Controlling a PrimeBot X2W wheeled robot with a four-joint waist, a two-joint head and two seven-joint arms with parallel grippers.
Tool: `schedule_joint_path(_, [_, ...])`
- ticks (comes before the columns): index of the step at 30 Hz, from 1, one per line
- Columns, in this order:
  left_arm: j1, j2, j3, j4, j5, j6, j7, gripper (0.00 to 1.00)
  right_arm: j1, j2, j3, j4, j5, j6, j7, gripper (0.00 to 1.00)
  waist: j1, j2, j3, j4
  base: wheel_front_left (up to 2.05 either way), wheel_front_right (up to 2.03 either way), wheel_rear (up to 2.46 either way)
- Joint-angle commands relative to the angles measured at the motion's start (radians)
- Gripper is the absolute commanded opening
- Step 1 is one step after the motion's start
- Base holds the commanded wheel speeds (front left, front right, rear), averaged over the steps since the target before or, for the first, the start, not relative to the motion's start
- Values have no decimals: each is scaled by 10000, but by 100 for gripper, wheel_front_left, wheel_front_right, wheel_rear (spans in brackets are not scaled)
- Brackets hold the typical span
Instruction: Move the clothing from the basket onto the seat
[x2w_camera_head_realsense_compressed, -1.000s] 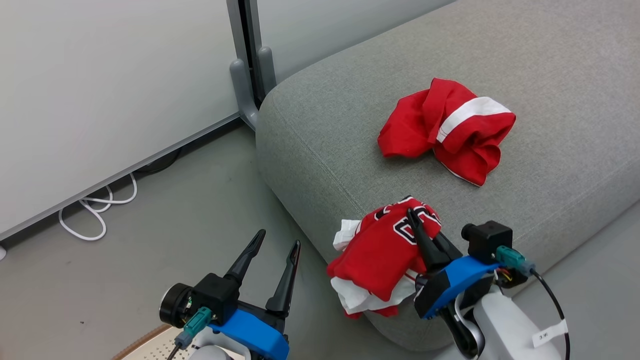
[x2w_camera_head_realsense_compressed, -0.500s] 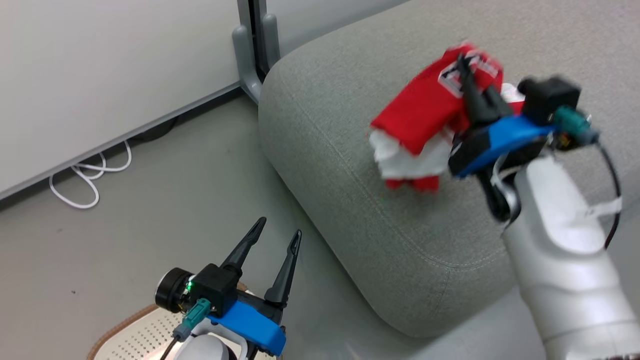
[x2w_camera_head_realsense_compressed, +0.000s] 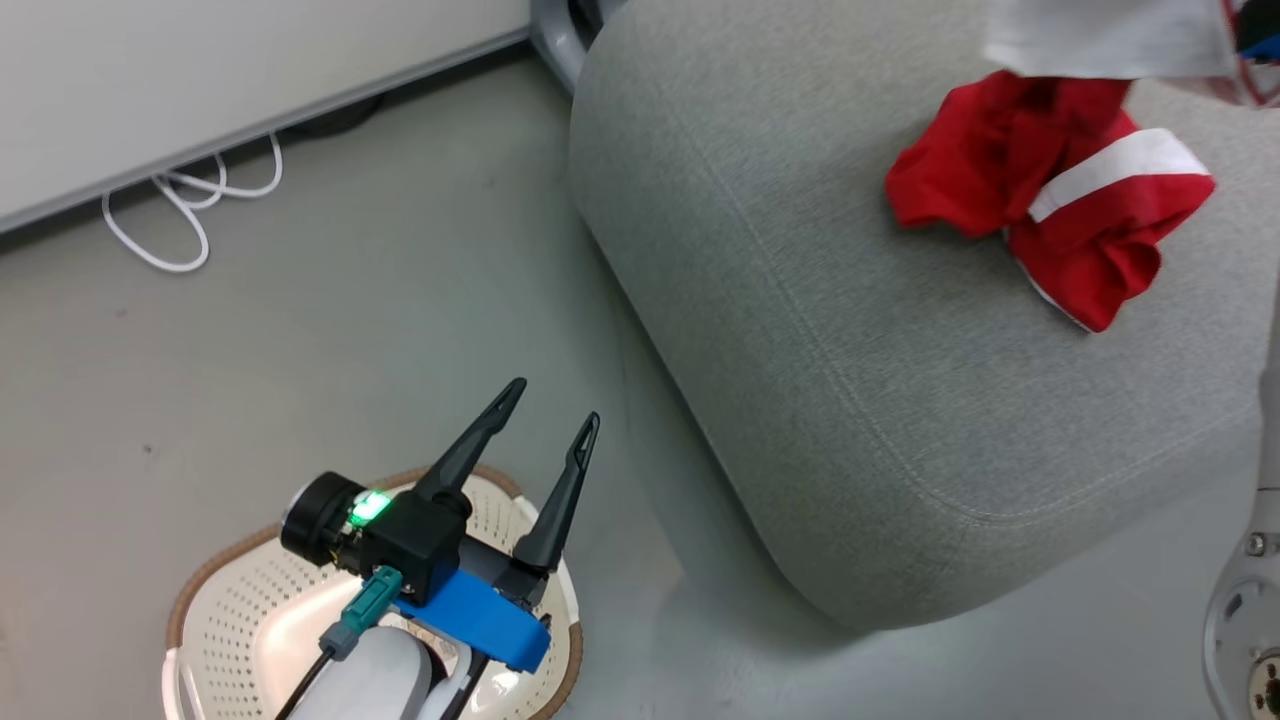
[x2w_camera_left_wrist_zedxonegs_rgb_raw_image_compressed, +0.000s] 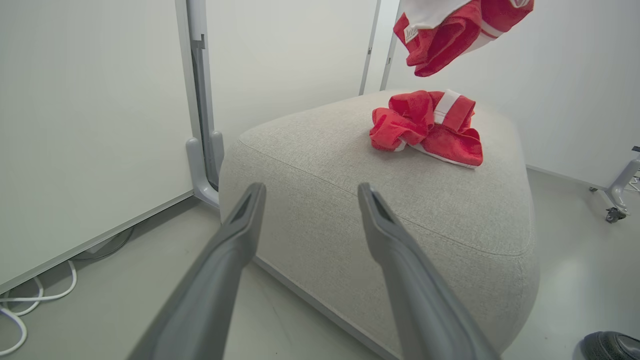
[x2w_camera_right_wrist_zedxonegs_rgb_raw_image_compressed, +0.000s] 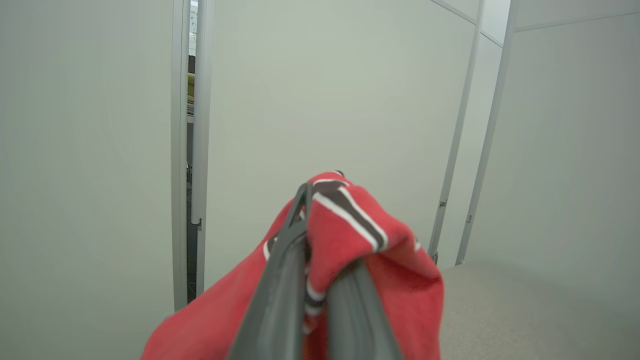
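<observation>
Red soft-fabric garment with black-and-white lettering (x2w_camera_right_wrist_zedxonegs_rgb_raw_image_compressed: 380, 270): pinched in the right gripper (x2w_camera_right_wrist_zedxonegs_rgb_raw_image_compressed: 320, 235), whose long dark fingers are closed on a fold with cloth draped down both sides. It hangs in the air, touching nothing else. In the left wrist view its red-and-white bottom hangs above and slightly right of the other bright red garment with a white band (x2w_camera_left_wrist_zedxonegs_rgb_raw_image_compressed: 425, 127). That one lies crumpled on top of the large grey fabric-upholstered seat (x2w_camera_left_wrist_zedxonegs_rgb_raw_image_compressed: 375, 210), towards its far part.

Key relation: the seat is straight below the load, so the drop path likely ends on or just beside the banded garment. Judgement: opening the fingers here should do. A small sideways shift first would keep the two from piling. The load is a bunched wad, so it has no useful long axis.

Left gripper (x2w_camera_head_realsense_compressed: 553, 402): fingers spread wide, holding nothing. It sits over the cream-white perforated plastic basket with a brown woven-look rim (x2w_camera_head_realsense_compressed: 200, 590), well apart from the seat top. The right arm is much the nearer.

Hidden:
- The head view crops the lettered garment (x2w_camera_head_realsense_compressed: 1100, 35) to a white strip at the top edge.
- The right gripper's second fingertip is buried in cloth.
- The left arm covers the basket's middle, so what remains inside cannot be told.
- A dark rounded object (x2w_camera_left_wrist_zedxonegs_rgb_raw_image_compressed: 607, 345) at the corner of the left wrist view is too cropped to identify.
</observation>
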Motion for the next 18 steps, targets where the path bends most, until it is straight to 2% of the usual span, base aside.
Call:
schedule_joint_path(1, [-269, 174, -30, -202, 115, -13, -47, 100, -62, -186, -299, -81, -98, 6, 51, 0, -1, 0, 620, 379, 0, 0, 0])
schedule_joint_path(7, [-463, 549, -169, -643, 224, -13, -46, 100, 481, -158, -1049, 260, -248, 6, -311, 0, -1, 0, 1426, 563, 0, 0, 0])
schedule_joint_path(18, [-697, 866, -338, -1042, 264, -13, -47, 100, 1219, -54, -2228, 1842, -1026, 6, -883, 0, -1, 0, 2189, 848, 0, 0, 0])
